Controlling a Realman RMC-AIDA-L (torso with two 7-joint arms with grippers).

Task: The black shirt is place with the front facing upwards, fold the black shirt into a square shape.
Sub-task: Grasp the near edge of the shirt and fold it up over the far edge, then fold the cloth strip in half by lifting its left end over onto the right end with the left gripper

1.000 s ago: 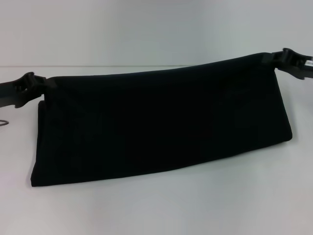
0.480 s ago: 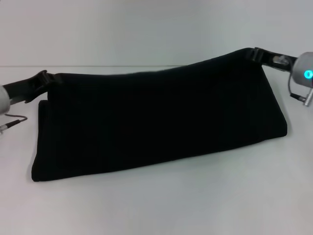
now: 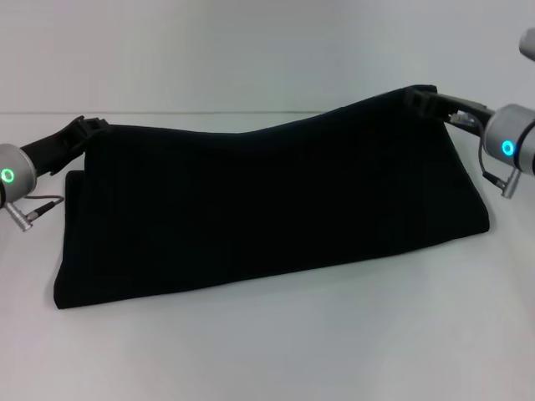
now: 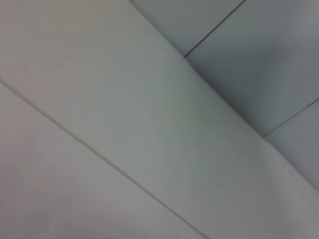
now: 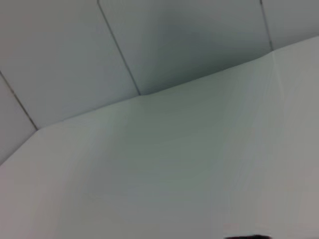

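The black shirt [image 3: 267, 209] lies across the middle of the white table [image 3: 276, 351] as a long folded band, its near edge resting on the surface and its far edge lifted off it. The left gripper [image 3: 86, 127] pinches the far-left corner, starting to let go of the cloth. The right gripper [image 3: 420, 98] does the same at the far-right corner, starting to open on the fabric and holding it higher, so the top edge slopes up from left to right with a slight sag in between.

Neither wrist view shows the shirt clearly; both look out at pale wall panels.

This looks like the fold-over step, with the raised edge due to be let go near the far side. To do it well, both corners should travel together at matched height, so the right side wants levelling with the left. Keeping the edge taut between the grippers would stop the middle from drooping and creasing. The near edge is the anchor, and dragging it would skew the band. Letting go only once the carried edge lies flat and lined up should leave a clean fold.
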